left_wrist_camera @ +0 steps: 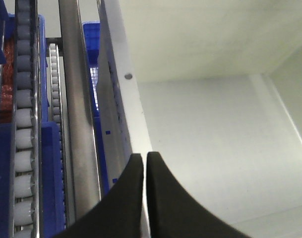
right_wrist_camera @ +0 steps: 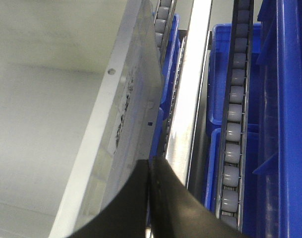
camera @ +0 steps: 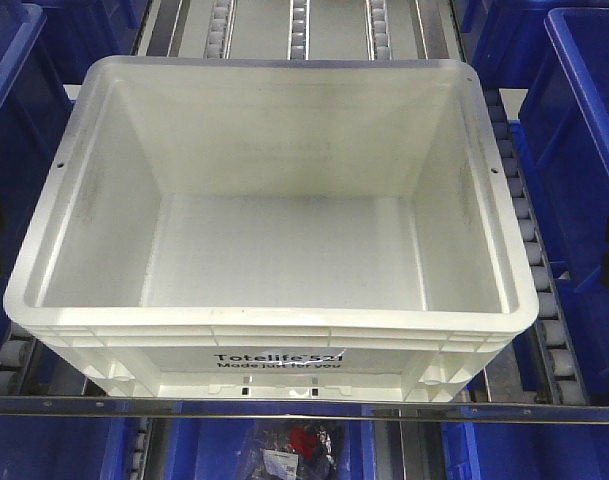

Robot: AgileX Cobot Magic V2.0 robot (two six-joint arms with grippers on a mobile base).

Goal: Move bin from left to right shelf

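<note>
One white bin (camera: pixel 274 250), two grippers. Left gripper (left_wrist_camera: pixel 144 157) is pinched closed. The bin's left rim runs up to its tips, and the rest of the bin sits off to its right. Right gripper (right_wrist_camera: pixel 148 162) is closed too, bin on its left, blue bins (right_wrist_camera: pixel 279 124) on its right. Can't tell if either actually touches.

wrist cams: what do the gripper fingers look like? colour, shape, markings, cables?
Left gripper and right gripper match: each has two matte black fingers, broad at the base, curving inward to narrow rounded tips, dark against the white bin. Surfaces smooth; no markings or cables visible. Arm links are not in the wrist views.
</note>
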